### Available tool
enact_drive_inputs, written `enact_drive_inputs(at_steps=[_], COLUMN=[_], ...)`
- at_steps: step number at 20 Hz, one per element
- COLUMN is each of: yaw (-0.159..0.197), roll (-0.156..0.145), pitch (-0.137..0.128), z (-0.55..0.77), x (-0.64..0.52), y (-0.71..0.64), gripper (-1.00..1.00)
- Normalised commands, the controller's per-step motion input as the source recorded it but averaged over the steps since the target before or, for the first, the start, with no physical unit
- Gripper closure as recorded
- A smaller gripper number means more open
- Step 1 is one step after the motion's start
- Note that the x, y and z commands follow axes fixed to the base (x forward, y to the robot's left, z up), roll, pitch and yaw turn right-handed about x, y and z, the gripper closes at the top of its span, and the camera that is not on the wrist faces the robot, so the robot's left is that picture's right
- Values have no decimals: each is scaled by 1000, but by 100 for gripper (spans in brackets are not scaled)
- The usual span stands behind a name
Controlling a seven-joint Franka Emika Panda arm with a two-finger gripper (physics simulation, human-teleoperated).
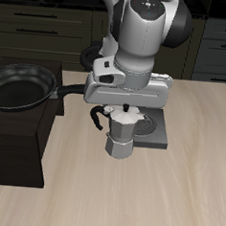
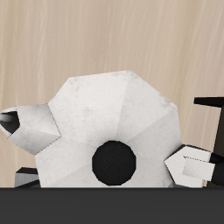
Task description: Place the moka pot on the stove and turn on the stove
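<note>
Moka pot (image 2: 105, 114): silver, faceted, seen from above in the wrist view, black lid knob (image 2: 115, 163) central, spout to one side. In the exterior view the pot (image 1: 120, 137) stands upright at the stove's (image 1: 157, 136) front edge, in front of the grey plate. Gripper (image 1: 126, 109): directly above the pot's lid, its jaws hidden by the arm; whether they grip cannot be told. Black pan (image 1: 21, 85): on the black cabinet (image 1: 17, 141), apart from the pot

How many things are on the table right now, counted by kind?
Moka pot: 1
Stove: 1
Frying pan: 1
Black cabinet block: 1
Total: 4
</note>
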Motion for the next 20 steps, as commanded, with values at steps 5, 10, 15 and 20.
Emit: enact_drive_inputs(at_steps=[5, 10, 15, 20], yaw=[-31, 9, 2, 6], roll=[-1, 36, 36, 38], pitch=[-14, -32, -17, -3], z=[280, 244, 171, 83], x=[-248, -391, -264, -219], y=[-118, 89, 99, 148], gripper=[100, 100, 100, 100])
